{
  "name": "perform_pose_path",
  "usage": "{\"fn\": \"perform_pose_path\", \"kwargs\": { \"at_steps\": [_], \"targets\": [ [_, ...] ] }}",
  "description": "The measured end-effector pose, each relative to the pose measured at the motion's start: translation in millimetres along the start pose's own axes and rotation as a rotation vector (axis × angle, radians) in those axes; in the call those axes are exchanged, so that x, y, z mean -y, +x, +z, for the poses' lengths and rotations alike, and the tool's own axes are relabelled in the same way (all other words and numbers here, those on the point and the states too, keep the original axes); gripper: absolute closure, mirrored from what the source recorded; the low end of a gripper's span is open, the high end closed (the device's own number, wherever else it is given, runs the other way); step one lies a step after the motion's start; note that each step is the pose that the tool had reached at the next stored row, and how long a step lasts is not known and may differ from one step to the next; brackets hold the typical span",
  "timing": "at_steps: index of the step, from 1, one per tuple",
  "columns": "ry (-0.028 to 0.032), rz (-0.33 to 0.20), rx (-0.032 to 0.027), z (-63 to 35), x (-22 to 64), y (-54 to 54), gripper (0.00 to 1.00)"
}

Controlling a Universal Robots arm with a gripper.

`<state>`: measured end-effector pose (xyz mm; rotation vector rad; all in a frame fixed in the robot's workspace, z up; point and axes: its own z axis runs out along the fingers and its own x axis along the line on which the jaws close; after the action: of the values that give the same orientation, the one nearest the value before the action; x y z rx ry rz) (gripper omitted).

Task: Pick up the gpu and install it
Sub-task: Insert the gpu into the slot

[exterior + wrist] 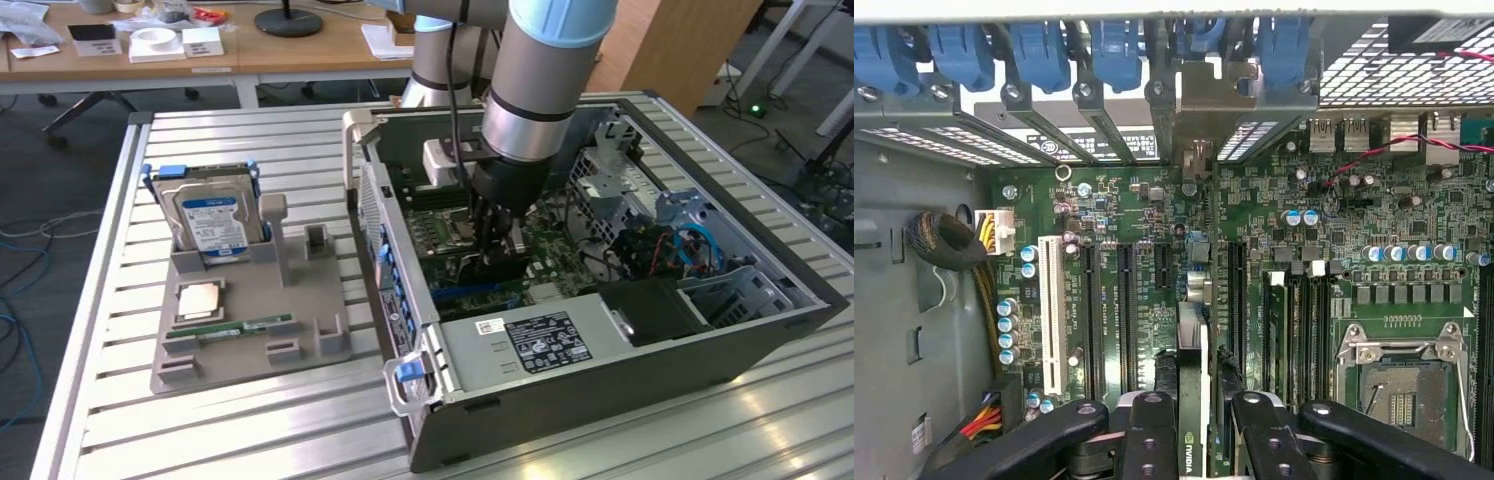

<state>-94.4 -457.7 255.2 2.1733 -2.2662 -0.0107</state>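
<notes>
Gripper (1194,415): clamped on the gpu (1192,345), which is gripped edge-on between the two black fingers (1150,425); both are lowered inside the computer case (747,330).

Items, largest first, placed against the computer case:

1. Computer case: laid on its side with the side panel off, the interior exposed.
2. Motherboard (1144,300): seated on the case floor. Several long black expansion slots (1235,300) and one white slot (1052,310) are seen running parallel to the held card.
3. Grey parts holder (254,340): set outside the case, just beside it on the exterior view's left.
4. Hard drive (214,222): stood upright in that holder, well outside the case.
5. Gpu: held within the case, directly above the motherboard, between two black slots. Whether its edge is seated cannot be told.
6. Memory stick (247,326): laid flat in the holder, outside the case.

Hazards, as judged:
- If the card edge is offset from its slot, downward force would be borne by small board components rather than the connector.
- The end bracket could be caught on the case's rear wall, tilting the card in the grip.
</notes>
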Motion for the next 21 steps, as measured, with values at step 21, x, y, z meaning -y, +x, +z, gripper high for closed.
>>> {"fn": "perform_pose_path", "kwargs": {
  "at_steps": [21],
  "targets": [
    [0.0051,0.000,0.0005,0.1,-1.4,0.0,0.74]
  ]
}}
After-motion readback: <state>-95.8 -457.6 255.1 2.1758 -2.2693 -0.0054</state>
